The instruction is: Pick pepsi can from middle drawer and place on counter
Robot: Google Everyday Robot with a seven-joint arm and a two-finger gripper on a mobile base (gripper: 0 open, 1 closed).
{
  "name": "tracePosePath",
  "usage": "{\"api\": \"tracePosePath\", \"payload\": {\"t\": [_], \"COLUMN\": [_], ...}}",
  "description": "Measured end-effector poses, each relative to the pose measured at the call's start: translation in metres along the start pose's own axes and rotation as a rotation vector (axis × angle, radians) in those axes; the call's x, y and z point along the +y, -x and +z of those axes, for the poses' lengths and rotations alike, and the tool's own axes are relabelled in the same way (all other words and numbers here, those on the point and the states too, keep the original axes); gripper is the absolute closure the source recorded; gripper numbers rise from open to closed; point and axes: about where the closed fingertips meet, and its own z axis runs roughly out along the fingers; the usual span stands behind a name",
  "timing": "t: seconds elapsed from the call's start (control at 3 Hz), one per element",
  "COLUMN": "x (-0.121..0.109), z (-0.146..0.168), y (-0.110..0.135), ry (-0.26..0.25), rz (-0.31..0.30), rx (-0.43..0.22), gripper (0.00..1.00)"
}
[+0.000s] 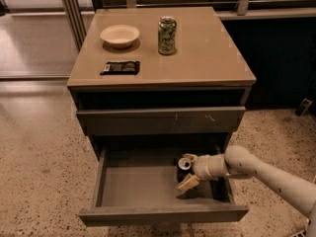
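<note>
End effector [187, 171] in drawer [140, 187], right side; fingers [188, 182] spread either side of can [183, 163], not clamped. Risk: off-centre close tips can, or lift clips upper drawer front [160, 120].

The pincer [184, 173] is inside the pulled-out drawer [143, 186], its fingers [188, 182] spread on both sides of the upright blue can [183, 164].
</note>
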Motion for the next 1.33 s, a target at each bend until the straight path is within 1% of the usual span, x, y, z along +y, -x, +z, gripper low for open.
{"api": "tracePosePath", "payload": {"t": [1.0, 1.33], "x": [0.0, 0.002], "z": [0.0, -0.017], "y": [0.0, 0.023], "ry": [0.0, 0.017], "rz": [0.0, -0.015], "rx": [0.0, -0.023], "gripper": [0.88, 1.0]}}
